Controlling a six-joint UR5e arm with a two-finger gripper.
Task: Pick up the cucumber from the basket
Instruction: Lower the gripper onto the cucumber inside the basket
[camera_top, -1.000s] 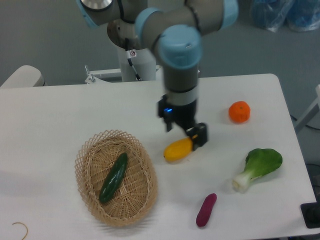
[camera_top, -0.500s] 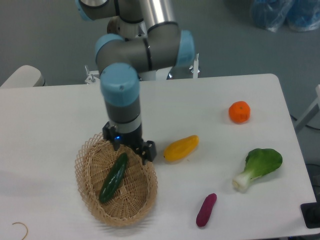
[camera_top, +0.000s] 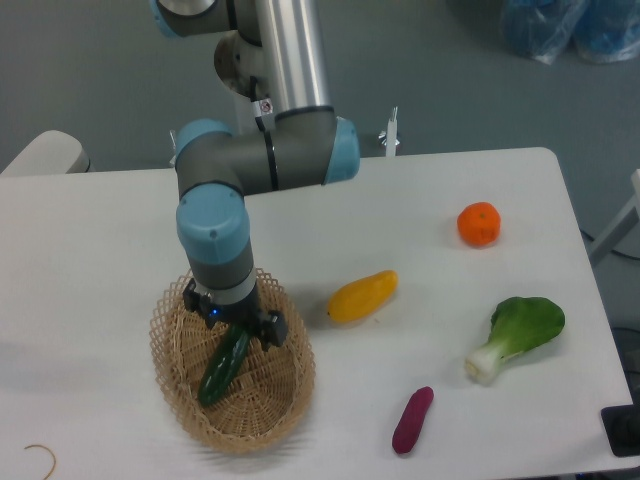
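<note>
The dark green cucumber (camera_top: 222, 368) lies slanted inside the tan wicker basket (camera_top: 290, 390) at the front left of the table. My gripper (camera_top: 236, 322) hangs straight down over the basket, directly above the cucumber's upper end, which it hides. One finger (camera_top: 271, 328) shows on the right, the other on the left, with the cucumber's end between them. The fingers stand apart and the cucumber still rests on the basket floor.
A yellow oblong fruit (camera_top: 362, 296) lies just right of the basket. A purple vegetable (camera_top: 412, 420) lies near the front edge, a bok choy (camera_top: 517, 335) at the right, an orange (camera_top: 479, 223) at the back right. The arm's elbow (camera_top: 260, 160) stands behind the basket.
The gripper has swung left from the yellow fruit to the basket and come down over the cucumber's upper end. The cucumber and other items have not moved.
</note>
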